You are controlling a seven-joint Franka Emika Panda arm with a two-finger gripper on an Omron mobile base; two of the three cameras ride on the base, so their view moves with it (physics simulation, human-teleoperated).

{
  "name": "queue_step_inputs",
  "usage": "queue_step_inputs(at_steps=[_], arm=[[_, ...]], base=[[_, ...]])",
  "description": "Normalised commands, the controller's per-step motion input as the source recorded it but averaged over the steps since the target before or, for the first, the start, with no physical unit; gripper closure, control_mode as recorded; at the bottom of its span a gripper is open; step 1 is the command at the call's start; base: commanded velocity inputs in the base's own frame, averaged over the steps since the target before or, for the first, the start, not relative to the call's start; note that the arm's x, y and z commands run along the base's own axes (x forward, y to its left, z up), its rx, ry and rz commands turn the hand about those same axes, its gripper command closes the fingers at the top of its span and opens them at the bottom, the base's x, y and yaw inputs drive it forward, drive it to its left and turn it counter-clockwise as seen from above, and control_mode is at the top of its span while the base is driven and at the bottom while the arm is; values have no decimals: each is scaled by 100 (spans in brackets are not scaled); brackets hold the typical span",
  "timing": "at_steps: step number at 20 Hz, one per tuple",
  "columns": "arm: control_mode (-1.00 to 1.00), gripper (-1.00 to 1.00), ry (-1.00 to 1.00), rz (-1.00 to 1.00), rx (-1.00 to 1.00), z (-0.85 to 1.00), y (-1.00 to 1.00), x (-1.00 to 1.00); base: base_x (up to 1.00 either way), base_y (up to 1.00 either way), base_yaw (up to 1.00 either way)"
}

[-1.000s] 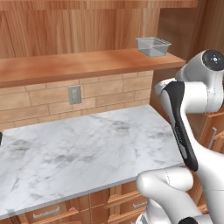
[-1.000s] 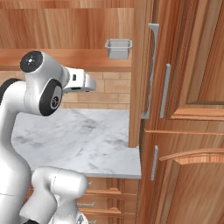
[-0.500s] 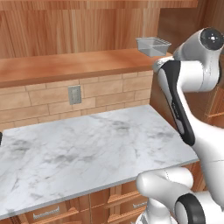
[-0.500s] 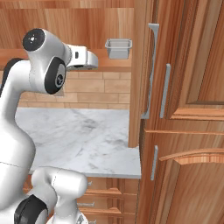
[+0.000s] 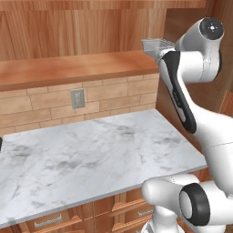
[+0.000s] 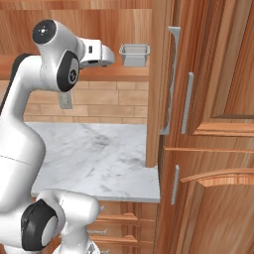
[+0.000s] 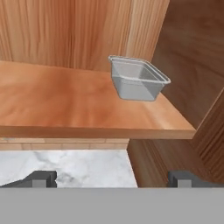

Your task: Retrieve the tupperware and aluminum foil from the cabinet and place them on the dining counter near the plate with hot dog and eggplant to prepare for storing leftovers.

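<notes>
Tupperware [image 7: 138, 79] sits upright on the plank shelf [image 7: 65, 105] of the cabinet [image 7: 192, 61], at the shelf's far end, just beside the upright side panel and near the wooden back wall. Appears clear and greyish, with thin walls and a flared rim; seems to hold nothing. Shows in the right base view [image 6: 134, 54] as a small grey tub on the shelf, next to the cabinet's upright edge [image 6: 158, 79]. Peeks out in the left base view [image 5: 154, 46] from behind the white arm.

Hand [image 7: 111, 178] raised to shelf height, level with the tub but apart from it, touching nothing. Fingers [image 7: 41, 178] spread wide, one dark tip at each lower corner of the hand view, nothing between them. Seen from the right base view, hand [image 6: 110, 57] points toward the tub, a short gap left between the two. Tips hidden behind the arm in the left base view.

Below the shelf: a tan brick backsplash [image 5: 109, 98] with a grey wall outlet [image 5: 77, 98], and under that a grey-veined marble worktop [image 5: 91, 159] over wooden drawers [image 5: 50, 220] with metal handles. To the right of the worktop, tall wooden doors [image 6: 213, 124] with long metal handles [image 6: 186, 101].
</notes>
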Motion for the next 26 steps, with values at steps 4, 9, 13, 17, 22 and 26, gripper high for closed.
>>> queue_step_inputs(at_steps=[4,9,13,17,22,26], arm=[[-100,-100,-18,0,-1,28,0,30],[-100,-100,-8,0,0,2,0,38],[-100,-100,0,0,0,0,0,45],[-100,-100,4,0,0,0,-5,44],[-100,-100,9,1,1,0,-11,50],[-100,-100,9,3,3,0,-19,54]], base=[[0,0,0],[0,0,0],[0,0,0],[0,0,0],[0,0,0],[0,0,0]])
